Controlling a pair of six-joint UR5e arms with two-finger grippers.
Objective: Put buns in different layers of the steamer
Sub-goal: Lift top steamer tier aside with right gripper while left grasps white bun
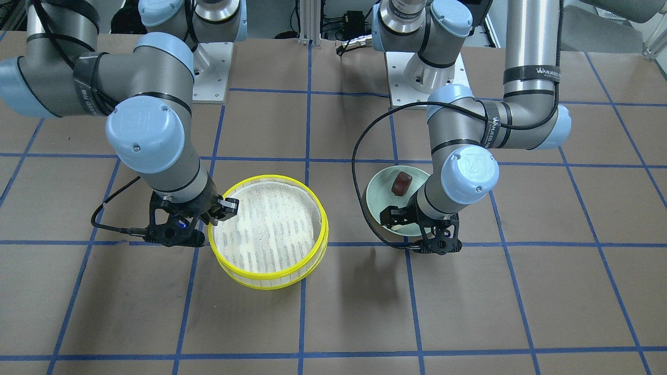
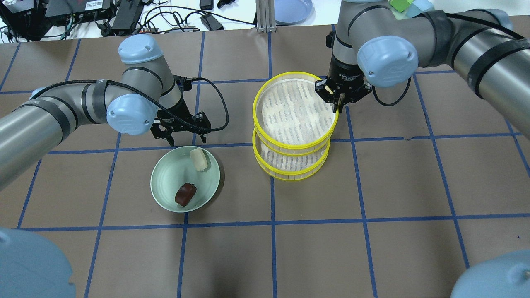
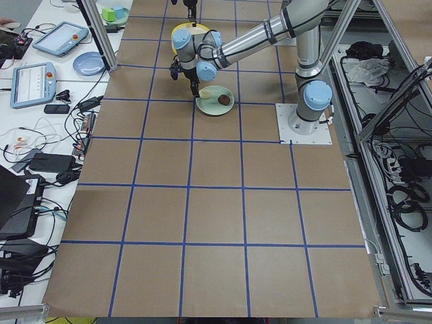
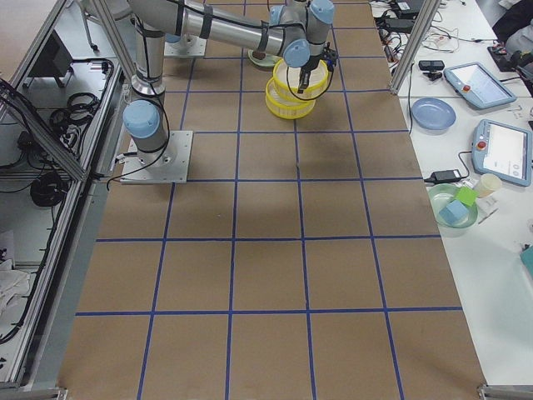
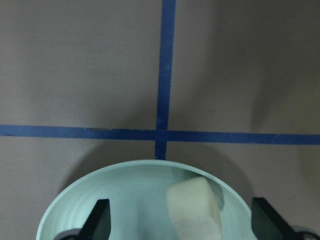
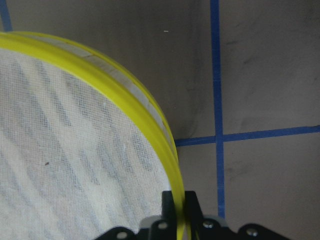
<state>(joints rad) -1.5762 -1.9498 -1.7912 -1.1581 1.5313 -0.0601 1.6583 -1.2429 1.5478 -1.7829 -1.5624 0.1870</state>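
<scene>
Two yellow-rimmed steamer layers stand at mid-table. My right gripper [image 2: 336,101] is shut on the rim of the top layer [image 2: 295,111] and holds it offset above the lower layer [image 2: 292,165]. The right wrist view shows the yellow rim [image 6: 150,125] pinched between the fingers. Both layers look empty. The cream-white bun [image 2: 198,159] and the reddish-brown bun [image 2: 185,194] lie on the pale green plate [image 2: 165,182]. My left gripper [image 2: 181,136] is open over the plate's far edge. In the left wrist view the cream bun [image 5: 192,205] lies between the open fingers [image 5: 99,220].
Brown table with blue tape grid. A black cable [image 2: 215,103] loops from the left wrist. The left arm's base plate [image 1: 427,78] and the right arm's base plate [image 1: 211,73] sit at the robot's side. Clutter lies beyond the far edge.
</scene>
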